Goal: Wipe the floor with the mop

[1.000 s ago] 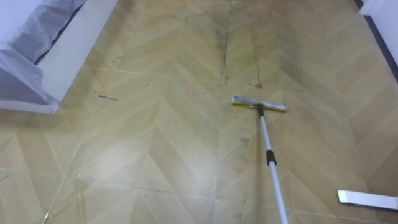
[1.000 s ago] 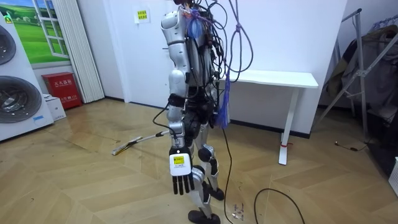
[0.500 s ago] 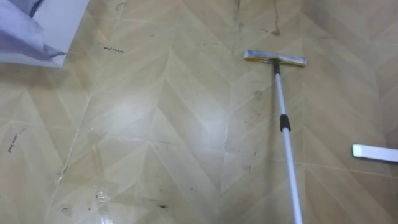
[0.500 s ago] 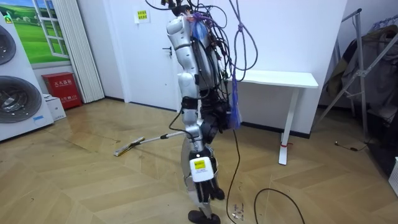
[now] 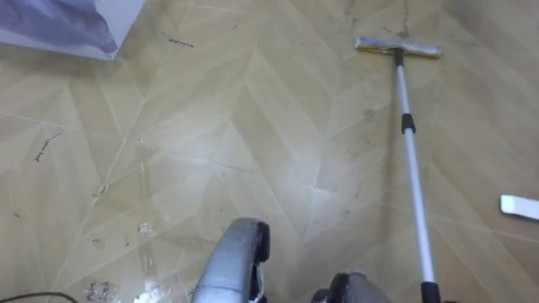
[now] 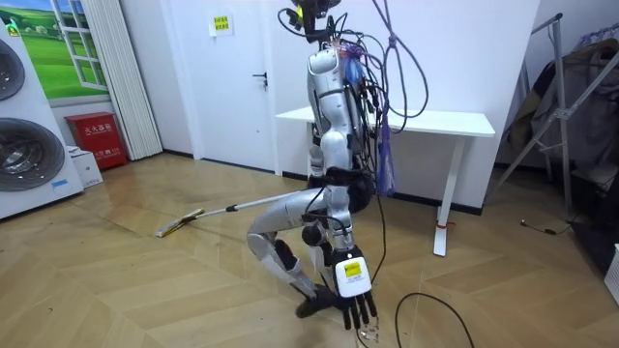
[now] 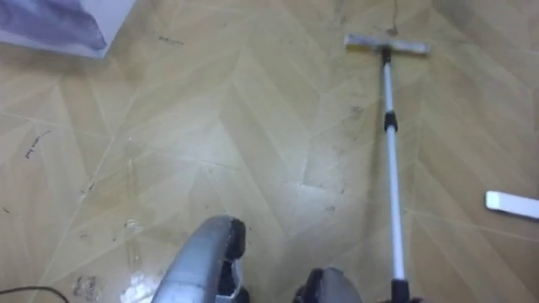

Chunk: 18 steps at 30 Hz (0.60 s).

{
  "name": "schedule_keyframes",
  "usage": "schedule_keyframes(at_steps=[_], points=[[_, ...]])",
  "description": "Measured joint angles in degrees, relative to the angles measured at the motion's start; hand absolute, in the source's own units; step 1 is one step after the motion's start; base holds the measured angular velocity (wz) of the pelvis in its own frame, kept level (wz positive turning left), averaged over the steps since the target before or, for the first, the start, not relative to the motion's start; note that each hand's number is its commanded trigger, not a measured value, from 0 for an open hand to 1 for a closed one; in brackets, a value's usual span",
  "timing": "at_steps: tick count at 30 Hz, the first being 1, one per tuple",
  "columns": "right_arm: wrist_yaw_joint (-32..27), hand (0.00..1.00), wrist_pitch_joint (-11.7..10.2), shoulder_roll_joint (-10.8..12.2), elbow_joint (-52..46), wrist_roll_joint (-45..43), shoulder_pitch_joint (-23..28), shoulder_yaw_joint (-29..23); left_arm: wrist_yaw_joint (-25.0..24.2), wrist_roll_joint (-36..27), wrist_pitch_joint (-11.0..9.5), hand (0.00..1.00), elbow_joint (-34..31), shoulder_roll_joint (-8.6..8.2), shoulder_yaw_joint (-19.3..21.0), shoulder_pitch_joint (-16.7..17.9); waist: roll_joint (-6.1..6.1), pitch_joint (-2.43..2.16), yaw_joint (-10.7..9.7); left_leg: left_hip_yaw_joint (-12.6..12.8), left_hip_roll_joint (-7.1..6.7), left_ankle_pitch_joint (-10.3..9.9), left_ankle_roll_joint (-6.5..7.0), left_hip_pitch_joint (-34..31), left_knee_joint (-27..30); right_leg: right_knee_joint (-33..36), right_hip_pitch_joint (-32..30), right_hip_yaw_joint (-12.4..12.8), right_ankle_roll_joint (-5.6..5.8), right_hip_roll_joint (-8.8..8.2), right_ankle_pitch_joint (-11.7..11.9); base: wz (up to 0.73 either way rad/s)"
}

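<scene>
A mop lies out ahead of me on the wooden floor. Its flat yellowish head [image 5: 397, 47] rests on the boards at the upper right, and its silver handle [image 5: 411, 160] runs back toward me and off the lower edge. In the room view the mop head [image 6: 179, 224] sits on the floor at the room view's left, and the handle [image 6: 251, 204] slopes up to my waist, where my body hides its top end. I crouch with both knees bent, facing the room view's left. My left hand [image 6: 350, 290] hangs open low by my rear leg, holding nothing.
A white piece of furniture with bluish cloth [image 5: 67, 21] lies at the upper left. A flat white strip [image 5: 520, 205] lies on the floor at the right. Wet spots [image 5: 143, 269] glisten near my feet. Behind me stands a white table [image 6: 426, 121]; washing machines [image 6: 24, 145] stand at the room view's left.
I have sunk into a crouch, and the mop head has slid farther toward the room view's left. My left hand swung back and down. The eye view has shifted.
</scene>
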Motion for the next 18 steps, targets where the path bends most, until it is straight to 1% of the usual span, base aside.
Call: schedule_keyframes(at_steps=[1,2,3,4,5,6,7,8,9,10,11,12,13,14,15,16,17,18], points=[[0.7,1.00,-0.2,-0.5,0.0,1.5,0.7,0.5,-0.8,0.0,-0.4,0.00,0.0,0.14,0.0,0.6,-0.11,-0.15,-0.1,0.0,-0.03,-1.6,-0.13,1.7,-7.3,-0.2,0.8,0.1,1.27,0.13,-0.6,0.37],[1.3,1.00,-0.3,-1.2,0.0,3.9,2.1,2.1,-1.9,0.6,-0.5,0.00,0.0,0.50,0.1,0.7,0.77,-0.74,-0.1,-0.2,-0.02,-2.8,-0.13,4.7,-18.4,0.2,0.9,-0.2,1.99,0.26,-1.0,0.38],[1.5,1.00,-0.3,-1.6,0.0,5.0,3.0,2.7,-2.4,1.6,-0.5,0.00,0.0,0.58,0.2,0.7,1.46,-1.10,-0.2,-0.2,-0.02,-3.2,-0.19,6.5,-24.4,0.7,0.7,-0.5,2.37,0.32,-1.4,0.34],[2.2,1.00,-0.4,-2.5,0.0,6.8,5.1,4.0,-3.6,2.7,-0.4,0.00,0.6,0.61,0.2,0.7,2.84,-1.37,-0.4,-0.7,-0.03,-4.2,0.22,10.7,-35.4,1.5,0.6,-1.3,2.87,0.52,-2.7,0.24],[2.6,1.00,-0.5,-3.3,-0.1,7.3,7.6,4.8,-5.2,4.6,0.0,0.00,1.2,0.69,0.3,0.6,4.21,-1.70,-0.8,-0.7,0.04,-5.1,0.68,14.7,-43.6,2.2,0.7,-2.0,3.53,0.50,-3.9,0.23],[2.6,1.00,-0.4,-3.5,0.0,7.3,8.9,5.0,-5.7,5.0,0.3,0.00,1.6,0.73,0.4,0.4,4.61,-1.83,-1.2,-0.6,0.02,-7.9,1.55,16.0,-45.7,2.4,0.6,-2.2,3.95,0.31,-4.5,0.29],[2.5,1.00,-0.4,-3.8,0.1,7.1,11.6,5.0,-6.6,5.1,0.7,0.00,2.7,0.75,0.5,-0.2,4.89,-1.97,-2.2,0.0,-1.42,-11.9,3.93,16.9,-47.7,2.4,0.7,-2.3,4.70,-0.95,-5.0,0.37],[2.5,1.00,-0.4,-4.2,0.2,7.1,14.5,5.1,-7.1,5.0,0.8,0.00,2.8,0.58,0.6,-0.5,5.58,-2.44,-3.2,0.3,-2.85,-13.7,5.82,17.2,-47.8,2.3,1.3,-2.2,5.98,-2.39,-4.8,0.38],[2.4,1.00,-0.4,-4.3,0.2,7.1,16.1,5.2,-7.1,5.0,0.8,0.00,2.8,0.51,0.6,-0.7,5.62,-2.46,-3.7,0.5,-3.68,-14.9,7.18,17.6,-47.7,2.8,1.6,-1.7,6.09,-3.13,-4.8,0.29],[2.2,1.00,-0.3,-4.2,0.2,7.1,18.5,5.2,-6.8,5.0,0.7,0.00,2.7,0.55,0.9,-1.1,5.67,-2.42,-4.9,0.4,-5.36,-16.7,8.24,18.3,-46.9,7.3,-0.1,1.2,6.52,-2.74,-2.7,0.18],[2.1,1.00,-0.3,-4.1,0.2,7.1,19.6,5.2,-6.5,5.0,0.7,0.00,2.6,0.54,1.3,-1.2,5.93,-2.50,-5.4,0.2,-5.98,-17.6,8.71,18.5,-46.2,10.4,-1.8,3.2,6.41,-2.56,0.1,0.14],[1.7,1.00,0.0,-3.4,0.2,7.1,21.6,5.2,-6.1,5.0,0.6,0.00,1.8,0.56,1.4,-1.2,7.25,-2.50,-5.7,-0.6,-6.09,-19.7,9.26,19.2,-44.6,16.1,-4.9,6.1,6.83,-0.96,6.4,0.00],[1.4,1.00,0.9,-2.2,-0.2,7.2,22.8,5.3,-5.2,5.0,0.6,0.00,0.6,0.65,1.2,-1.2,7.71,-2.51,-6.2,-0.8,-6.04,-21.3,9.63,19.9,-44.1,19.4,-7.9,8.3,7.32,0.98,8.9,-0.10],[0.8,1.00,1.5,-1.0,-0.2,7.5,22.9,5.3,-4.9,5.1,0.2,0.00,-0.1,0.54,1.1,-1.8,8.25,-2.36,-6.8,-0.9,-5.97,-22.0,10.10,20.6,-44.2,19.3,-10.6,9.1,7.69,2.30,8.6,-0.11],[0.5,1.00,1.5,-0.3,-0.2,7.6,22.9,5.2,-5.0,5.1,0.2,0.00,-0.1,0.47,1.1,-2.1,8.58,-2.30,-7.3,-0.9,-5.98,-22.3,10.36,21.0,-44.3,17.8,-11.5,9.0,8.18,2.82,8.3,-0.03],[-0.3,1.00,1.6,0.7,-0.2,7.9,22.9,5.1,-5.0,5.1,0.0,0.00,-0.3,0.28,1.1,-2.3,9.10,-2.17,-7.7,-1.0,-6.01,-23.1,10.84,21.9,-44.7,13.2,-12.6,8.8,8.63,3.98,8.0,-0.10],[-1.0,1.00,1.6,1.5,-0.2,7.9,22.8,4.4,-5.0,5.1,-0.2,0.00,-0.3,0.07,1.2,-2.1,9.24,-2.03,-7.4,-0.9,-6.09,-24.2,10.96,23.2,-45.3,7.2,-13.4,8.5,8.63,5.25,8.0,-0.17],[-1.3,1.00,1.8,1.7,-0.2,7.8,22.5,4.3,-5.0,5.1,-0.1,0.00,-0.3,0.06,1.2,-1.9,9.21,-1.85,-7.3,-0.9,-6.17,-24.5,10.98,24.0,-45.7,4.2,-13.5,8.1,8.53,5.58,8.0,-0.33]])
